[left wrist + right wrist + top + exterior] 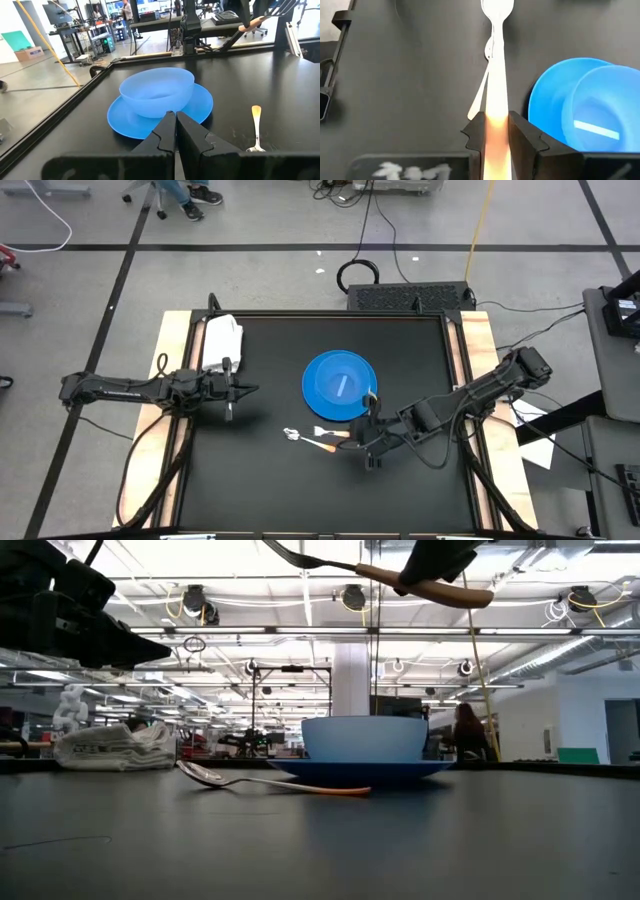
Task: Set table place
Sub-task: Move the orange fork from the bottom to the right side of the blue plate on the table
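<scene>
A blue bowl [340,383] stands on a blue plate [318,408] in the middle of the black table [260,500]. A spoon with an orange handle [270,781] lies on the table in front of the plate; the left wrist view also shows this spoon [256,129]. Above the spoon, my right gripper [496,122] is shut on a fork with an orange handle [330,564]. At the table's left side my left gripper [175,117] hovers shut and holds nothing. My right gripper pinches the fork's orange handle [496,131] between its two fingers, and the handle's free end [480,597] sticks out behind them. The fingers slant down from the table's right side and lie along the fork. The fork is lifted clear, nearly level, its tines [285,552] pointing away from the gripper.
A folded white cloth [222,340] lies at the table's far left corner and shows as a pale bundle [115,745] in the low view. Light wooden strips [478,345] run along the table's left and right sides.
</scene>
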You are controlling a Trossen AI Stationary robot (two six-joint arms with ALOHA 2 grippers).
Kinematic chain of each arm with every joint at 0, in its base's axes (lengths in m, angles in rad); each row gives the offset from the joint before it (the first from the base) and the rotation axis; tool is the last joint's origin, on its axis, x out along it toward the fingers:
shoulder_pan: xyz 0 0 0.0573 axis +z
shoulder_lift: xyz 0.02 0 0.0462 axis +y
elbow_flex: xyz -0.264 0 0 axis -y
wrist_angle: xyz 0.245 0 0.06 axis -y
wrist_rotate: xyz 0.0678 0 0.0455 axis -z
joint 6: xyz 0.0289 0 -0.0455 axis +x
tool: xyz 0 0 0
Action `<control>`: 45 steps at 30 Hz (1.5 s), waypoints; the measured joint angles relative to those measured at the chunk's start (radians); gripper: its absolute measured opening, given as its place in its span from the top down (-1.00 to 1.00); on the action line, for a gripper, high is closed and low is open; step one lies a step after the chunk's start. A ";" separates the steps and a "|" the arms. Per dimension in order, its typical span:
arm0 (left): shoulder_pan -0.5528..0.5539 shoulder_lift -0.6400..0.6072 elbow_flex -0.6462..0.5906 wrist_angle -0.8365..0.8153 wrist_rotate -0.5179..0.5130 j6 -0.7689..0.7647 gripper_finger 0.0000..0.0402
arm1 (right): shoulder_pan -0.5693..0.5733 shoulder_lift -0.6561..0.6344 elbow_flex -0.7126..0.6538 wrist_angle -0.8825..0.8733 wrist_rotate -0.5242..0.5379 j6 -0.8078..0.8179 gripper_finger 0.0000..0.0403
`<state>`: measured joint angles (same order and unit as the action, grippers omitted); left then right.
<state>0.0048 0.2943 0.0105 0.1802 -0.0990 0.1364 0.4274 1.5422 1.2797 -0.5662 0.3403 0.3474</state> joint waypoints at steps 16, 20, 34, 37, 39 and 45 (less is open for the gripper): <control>0.000 0.000 0.000 -0.003 0.000 -0.011 0.90 | -0.014 -0.093 0.000 -0.071 0.045 0.014 0.76; 0.000 0.000 0.000 0.000 0.000 -0.011 0.90 | -0.013 -0.134 0.000 -0.116 0.086 0.032 0.76; 0.000 0.000 0.000 0.002 -0.001 0.002 0.90 | -0.014 -0.202 0.000 -0.190 0.162 0.064 0.76; 0.000 0.000 0.000 0.002 -0.003 0.012 0.90 | -0.014 -0.209 0.000 -0.188 0.163 0.064 0.76; 0.000 0.000 0.000 0.002 -0.004 0.011 0.90 | -0.014 -0.210 0.000 -0.188 0.165 0.064 0.76; 0.000 0.000 0.000 0.002 -0.004 0.010 0.90 | -0.014 -0.210 0.000 -0.192 0.165 0.075 0.76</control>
<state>0.0048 0.2943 0.0105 0.1822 -0.1032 0.1469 0.4137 1.3327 1.2793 -0.7585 0.5053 0.4223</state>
